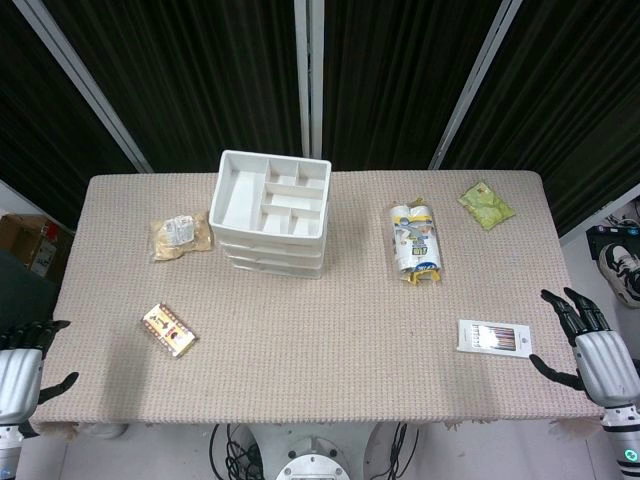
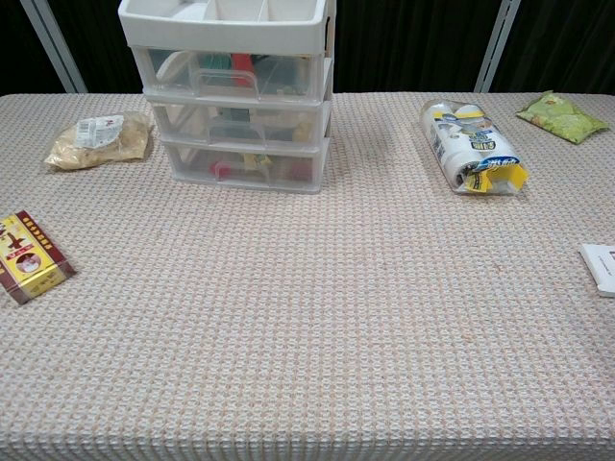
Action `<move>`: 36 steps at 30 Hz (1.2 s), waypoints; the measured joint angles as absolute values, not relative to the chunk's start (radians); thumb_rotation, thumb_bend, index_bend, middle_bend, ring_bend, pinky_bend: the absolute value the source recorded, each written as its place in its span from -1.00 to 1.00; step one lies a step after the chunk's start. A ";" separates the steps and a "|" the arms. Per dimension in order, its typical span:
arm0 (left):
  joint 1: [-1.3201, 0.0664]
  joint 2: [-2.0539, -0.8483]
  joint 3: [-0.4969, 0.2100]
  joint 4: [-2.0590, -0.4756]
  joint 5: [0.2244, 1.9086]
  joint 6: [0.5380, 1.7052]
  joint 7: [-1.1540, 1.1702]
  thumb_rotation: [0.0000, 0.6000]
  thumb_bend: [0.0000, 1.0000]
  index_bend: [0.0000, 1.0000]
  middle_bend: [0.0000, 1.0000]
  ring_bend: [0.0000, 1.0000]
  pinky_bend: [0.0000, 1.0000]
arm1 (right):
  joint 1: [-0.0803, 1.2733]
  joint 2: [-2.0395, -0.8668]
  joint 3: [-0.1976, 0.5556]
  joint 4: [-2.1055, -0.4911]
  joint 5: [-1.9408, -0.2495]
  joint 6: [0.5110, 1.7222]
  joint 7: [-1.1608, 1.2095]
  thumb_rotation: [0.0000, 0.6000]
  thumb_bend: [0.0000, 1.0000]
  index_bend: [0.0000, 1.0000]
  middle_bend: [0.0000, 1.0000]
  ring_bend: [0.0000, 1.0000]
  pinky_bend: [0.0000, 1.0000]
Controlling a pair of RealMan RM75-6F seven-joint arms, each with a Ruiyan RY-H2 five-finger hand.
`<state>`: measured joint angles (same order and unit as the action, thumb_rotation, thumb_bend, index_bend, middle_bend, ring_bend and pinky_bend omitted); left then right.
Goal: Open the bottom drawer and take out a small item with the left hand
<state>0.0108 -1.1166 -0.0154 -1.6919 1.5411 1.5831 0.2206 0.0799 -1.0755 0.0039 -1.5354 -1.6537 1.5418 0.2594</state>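
Observation:
A white three-drawer organiser [image 1: 270,215] stands at the table's back centre-left, with an empty divided tray on top. In the chest view its clear drawers [image 2: 235,115] are all closed; the bottom drawer [image 2: 240,165] holds small items, dimly visible through its front. My left hand [image 1: 22,365] hovers open off the table's front left corner, far from the organiser. My right hand [image 1: 590,345] hovers open at the front right edge, fingers spread. Neither hand shows in the chest view.
A tan snack bag [image 1: 180,236] lies left of the organiser. A red-and-yellow box [image 1: 168,330] sits front left. A wrapped roll pack [image 1: 415,240], a green packet [image 1: 486,204] and a white flat box [image 1: 493,337] lie on the right side.

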 measured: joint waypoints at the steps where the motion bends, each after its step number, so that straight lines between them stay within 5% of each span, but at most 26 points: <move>1: 0.010 -1.118 -0.016 -1.692 1.540 1.581 0.222 1.00 -0.84 -0.47 -0.43 -0.49 -0.51 | 0.082 -1.075 0.005 -1.536 -1.652 1.538 0.259 1.00 -0.74 -1.00 -0.71 -1.00 -0.79; 13: -0.017 -1.132 -0.028 -1.721 1.552 1.565 0.238 1.00 -0.87 -0.44 -0.42 -0.47 -0.45 | 0.080 -1.068 0.010 -1.529 -1.646 1.552 0.275 1.00 -0.74 -1.00 -0.71 -1.00 -0.79; 18: -0.078 -1.184 -0.051 -1.760 1.560 1.501 0.169 1.00 -0.78 -0.30 -0.28 -0.21 0.26 | 0.071 -1.056 0.017 -1.528 -1.660 1.593 0.282 1.00 -0.74 -1.00 -0.71 -1.00 -0.79; 23: -0.152 -1.259 -0.090 -1.802 1.520 1.402 0.041 1.00 -0.55 -0.15 0.15 0.41 0.96 | 0.072 -1.045 0.016 -1.540 -1.689 1.609 0.281 1.00 -0.74 -1.00 -0.71 -1.00 -0.79; 28: -0.244 -1.359 -0.150 -1.824 1.379 1.244 -0.113 1.00 -0.41 -0.13 0.47 0.76 1.00 | 0.073 -1.041 0.013 -1.550 -1.705 1.621 0.278 1.00 -0.74 -1.00 -0.71 -1.00 -0.79; 36: -0.372 -1.518 -0.244 -1.806 1.065 0.998 -0.305 1.00 -0.39 -0.50 0.59 0.82 1.00 | 0.065 -1.033 0.011 -1.567 -1.711 1.636 0.261 1.00 -0.74 -1.00 -0.71 -1.00 -0.79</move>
